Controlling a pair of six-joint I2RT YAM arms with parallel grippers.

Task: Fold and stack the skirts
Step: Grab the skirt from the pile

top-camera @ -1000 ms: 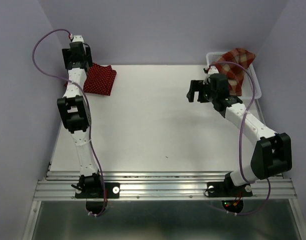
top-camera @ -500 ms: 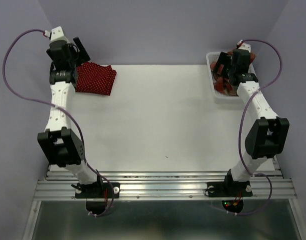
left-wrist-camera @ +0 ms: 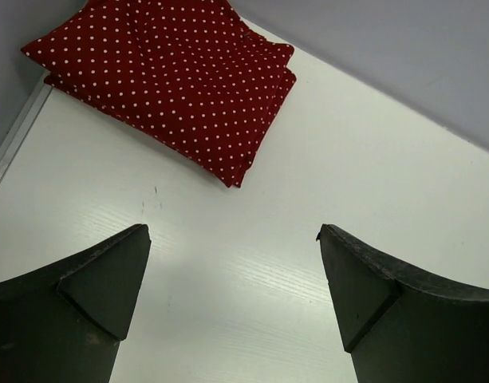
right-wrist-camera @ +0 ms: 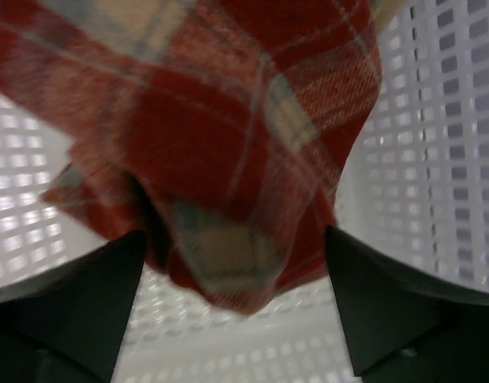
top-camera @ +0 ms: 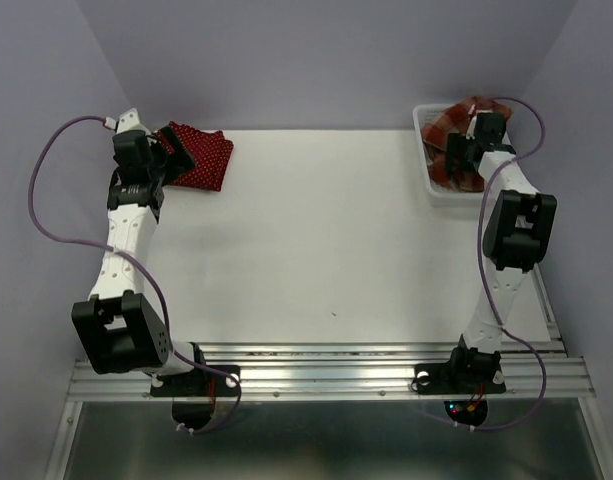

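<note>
My pincer (right-wrist-camera: 234,233) has its two dark fingers (right-wrist-camera: 76,311) spread wide, one at each lower corner. Between them and just ahead bulges a bunched plaid skirt (right-wrist-camera: 228,136), red with cream and grey-blue stripes. Its lowest fold dips into the gap, and I cannot tell whether either finger touches it. Behind the cloth, on both sides and below, is a white mesh basket (right-wrist-camera: 435,120).

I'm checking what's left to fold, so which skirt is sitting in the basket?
The red-and-cream plaid skirt, bunched in the white basket; the dotted red one lies folded on the table at far left.
</note>
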